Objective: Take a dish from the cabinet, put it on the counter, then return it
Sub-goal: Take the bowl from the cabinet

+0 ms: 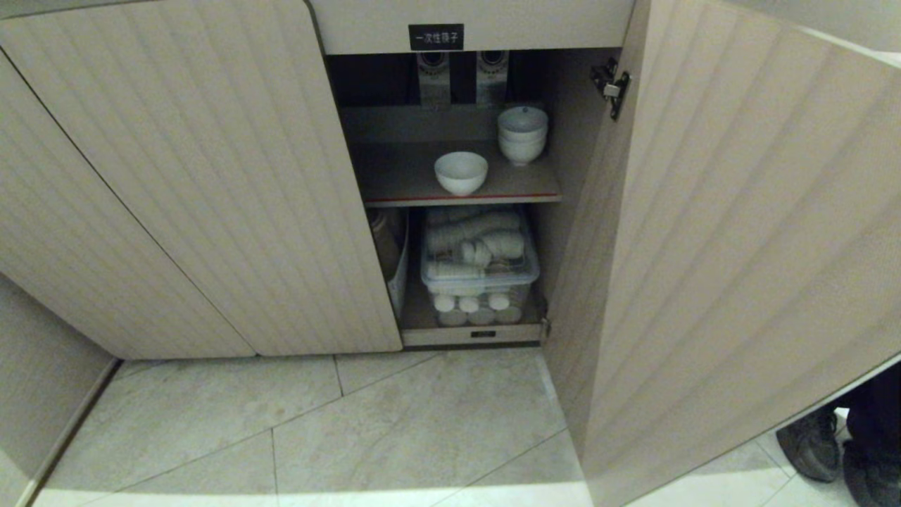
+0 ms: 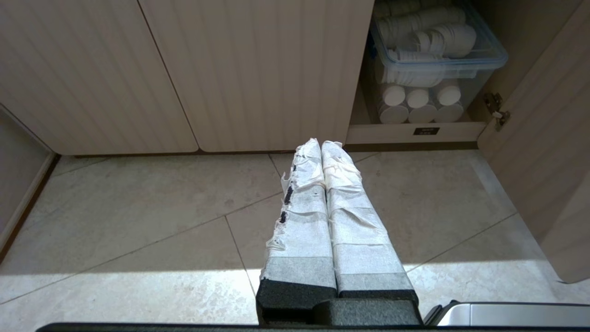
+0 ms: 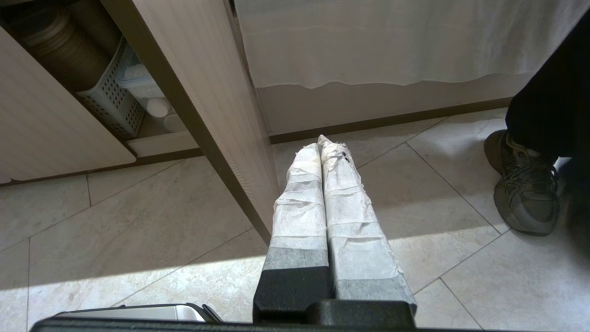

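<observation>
White bowl (image 1: 461,172) alone at shelf's (image 1: 394,191) red front edge, well above both low grippers (image 2: 321,145) (image 3: 319,143), fingers pressed together, empty; neither nearer.

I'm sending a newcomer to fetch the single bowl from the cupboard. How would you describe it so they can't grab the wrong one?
Find the open cabinet under the black label. On its red-edged shelf, the dish sits alone near the front. Unlike the stack of bowls behind it to the right, nothing is nested with it.

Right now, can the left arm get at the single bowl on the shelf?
Probably yes: the cabinet stands open, and the bowl sits alone near the shelf's front edge. The left gripper hangs low, jaws shut.
</observation>
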